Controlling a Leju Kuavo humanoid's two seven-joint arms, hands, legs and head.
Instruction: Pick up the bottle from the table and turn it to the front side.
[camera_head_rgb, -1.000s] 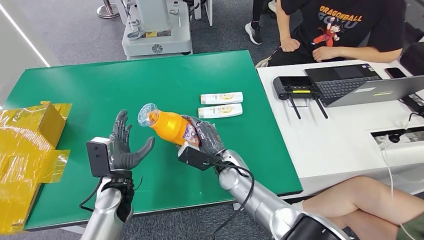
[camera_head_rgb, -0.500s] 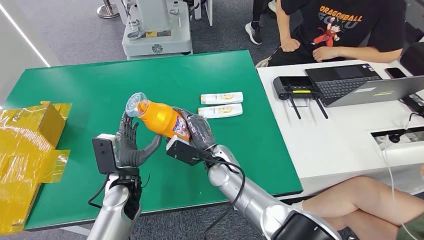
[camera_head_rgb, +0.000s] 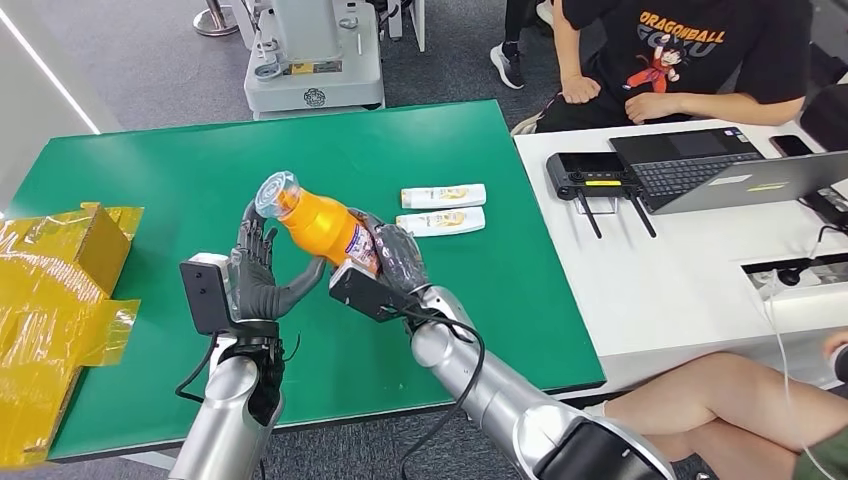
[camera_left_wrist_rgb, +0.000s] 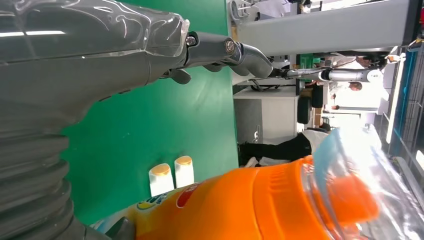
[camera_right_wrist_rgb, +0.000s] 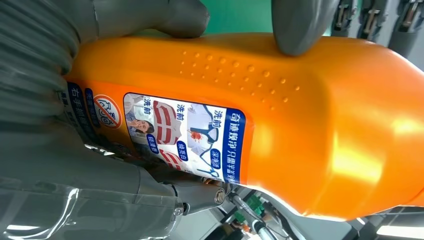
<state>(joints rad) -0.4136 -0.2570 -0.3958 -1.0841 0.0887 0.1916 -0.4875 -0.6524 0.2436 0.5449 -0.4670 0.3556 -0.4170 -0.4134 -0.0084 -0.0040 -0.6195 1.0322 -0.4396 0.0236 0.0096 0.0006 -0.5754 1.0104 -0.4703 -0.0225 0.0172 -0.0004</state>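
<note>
A: Why is the big orange plastic bottle with a clear wrapped cap (camera_head_rgb: 320, 228) up in the air?

B: The right hand (camera_head_rgb: 393, 258) holds it by its bottom end, fingers wrapped tight around it. It is lifted off the green table (camera_head_rgb: 150, 170) and tipped, cap end up and away from the robot. I think that is so it can be turned to show its front.

A: And the left hand (camera_head_rgb: 256, 282)?

B: Its fingers are spread out, not squeezing. It sits just under the bottle's neck, with the thumb close to the orange side. It looks ready to help hold or turn, but I cannot tell if it touches.

A: Can you read anything on the bottle?

B: In the right wrist view there is a label with a blue edge (camera_right_wrist_rgb: 182, 136). It has small pictures and Chinese writing about washing. That looks like the back label.

A: What is farther away?

B: Two small white bottles with yellow caps (camera_head_rgb: 441, 209) lie side by side on the table. Beyond, a person's black T-shirt (camera_head_rgb: 690, 45) says DRAGONBALL.
</note>
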